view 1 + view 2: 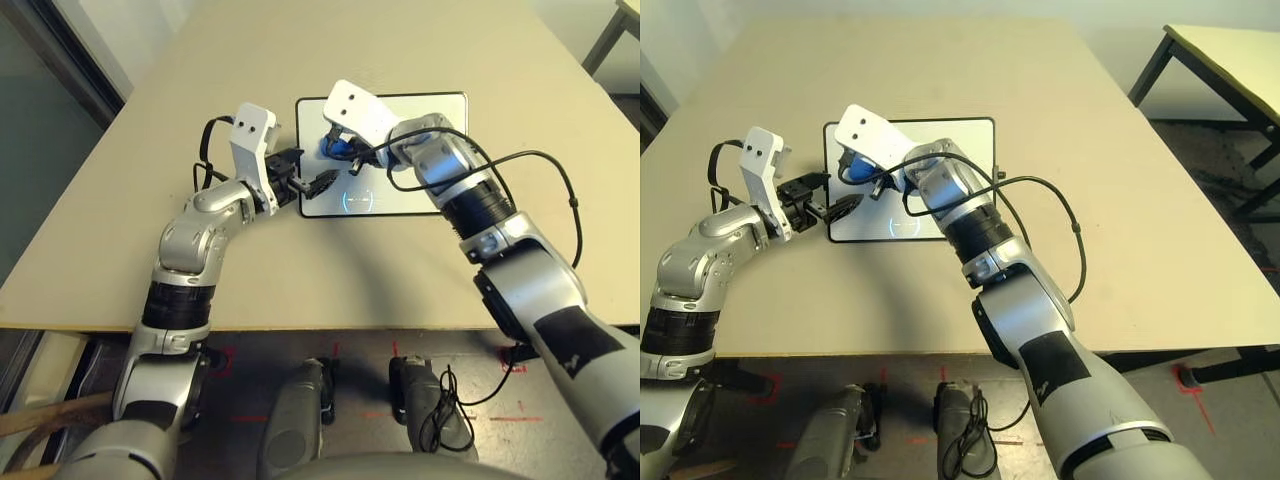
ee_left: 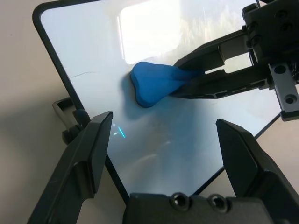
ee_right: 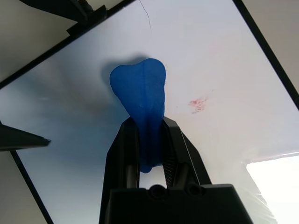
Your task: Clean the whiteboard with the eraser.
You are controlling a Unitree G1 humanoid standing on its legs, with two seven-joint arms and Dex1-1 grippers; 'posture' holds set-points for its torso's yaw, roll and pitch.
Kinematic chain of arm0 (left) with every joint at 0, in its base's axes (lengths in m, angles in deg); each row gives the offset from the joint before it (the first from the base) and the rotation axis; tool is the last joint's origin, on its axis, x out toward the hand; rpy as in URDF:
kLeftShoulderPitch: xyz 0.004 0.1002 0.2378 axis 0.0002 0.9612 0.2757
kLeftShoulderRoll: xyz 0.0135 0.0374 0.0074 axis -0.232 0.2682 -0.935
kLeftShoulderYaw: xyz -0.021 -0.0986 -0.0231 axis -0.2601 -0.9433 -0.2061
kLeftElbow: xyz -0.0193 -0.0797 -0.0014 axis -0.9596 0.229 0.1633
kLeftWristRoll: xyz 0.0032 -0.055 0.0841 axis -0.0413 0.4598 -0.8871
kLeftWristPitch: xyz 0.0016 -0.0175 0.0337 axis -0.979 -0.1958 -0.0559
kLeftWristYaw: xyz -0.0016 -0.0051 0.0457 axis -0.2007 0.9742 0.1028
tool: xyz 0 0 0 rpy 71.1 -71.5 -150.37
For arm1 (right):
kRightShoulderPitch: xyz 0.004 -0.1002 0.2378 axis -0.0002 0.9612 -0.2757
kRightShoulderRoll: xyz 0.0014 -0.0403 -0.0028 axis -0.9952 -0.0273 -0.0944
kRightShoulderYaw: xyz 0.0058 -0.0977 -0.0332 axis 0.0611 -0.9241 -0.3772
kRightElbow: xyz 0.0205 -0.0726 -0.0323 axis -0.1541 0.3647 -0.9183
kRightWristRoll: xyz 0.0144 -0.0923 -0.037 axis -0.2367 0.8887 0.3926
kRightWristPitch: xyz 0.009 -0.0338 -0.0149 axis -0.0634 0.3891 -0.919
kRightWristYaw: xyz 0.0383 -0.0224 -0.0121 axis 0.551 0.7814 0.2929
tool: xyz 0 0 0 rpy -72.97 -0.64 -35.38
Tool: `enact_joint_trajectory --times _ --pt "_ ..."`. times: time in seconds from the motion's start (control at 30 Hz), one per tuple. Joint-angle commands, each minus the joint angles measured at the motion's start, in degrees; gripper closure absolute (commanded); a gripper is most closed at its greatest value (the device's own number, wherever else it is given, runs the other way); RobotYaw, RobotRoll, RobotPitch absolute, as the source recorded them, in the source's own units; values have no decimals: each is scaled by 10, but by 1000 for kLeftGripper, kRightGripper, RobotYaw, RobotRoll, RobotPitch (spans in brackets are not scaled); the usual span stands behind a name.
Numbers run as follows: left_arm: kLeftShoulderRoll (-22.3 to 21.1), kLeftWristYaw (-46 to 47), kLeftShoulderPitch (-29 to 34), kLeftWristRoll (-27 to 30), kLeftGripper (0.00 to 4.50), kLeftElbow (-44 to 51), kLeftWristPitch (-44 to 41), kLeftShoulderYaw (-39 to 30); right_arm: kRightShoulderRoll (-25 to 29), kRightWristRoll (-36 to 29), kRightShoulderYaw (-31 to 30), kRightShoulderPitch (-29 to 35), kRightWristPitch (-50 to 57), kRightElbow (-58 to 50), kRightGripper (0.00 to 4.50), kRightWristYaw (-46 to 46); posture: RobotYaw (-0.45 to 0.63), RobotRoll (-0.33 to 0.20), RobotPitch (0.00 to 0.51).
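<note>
The whiteboard (image 1: pixel 445 106) lies flat on the beige table, black-framed, with a faint blue circular mark (image 1: pixel 360 200) near its front edge. My right gripper (image 3: pixel 149 128) is shut on the blue eraser (image 3: pixel 140 88), whose rounded end presses on the board's left part (image 1: pixel 335 148). A small red smudge (image 3: pixel 198 103) sits on the board beside the eraser. My left gripper (image 2: pixel 163 126) is open at the board's left edge (image 1: pixel 305 180), one finger (image 2: pixel 88 154) outside the frame by a side knob, the other finger over the white surface. A short cyan stroke (image 2: pixel 120 132) lies near it.
The table (image 1: pixel 300 270) has open room on all sides of the board. A black cable (image 1: pixel 560 190) loops off my right forearm over the table. A second table (image 1: pixel 1230 60) stands at the far right, and the floor shows red tape marks.
</note>
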Motion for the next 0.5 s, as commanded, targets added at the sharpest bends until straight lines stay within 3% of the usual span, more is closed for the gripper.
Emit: enact_joint_trajectory --times 0.03,0.27,0.5 --pt "-3 -3 -2 -4 0 -6 3 5 1 -2 22 -43 -26 57 3912 -35 84 0 180" --pt "-2 -2 -4 -5 0 -10 6 5 -10 -15 54 -99 -85 149 3912 -76 88 0 173" --pt "-1 -1 -3 -4 0 -10 9 4 -28 -9 39 -72 -85 149 3912 -59 93 0 174"
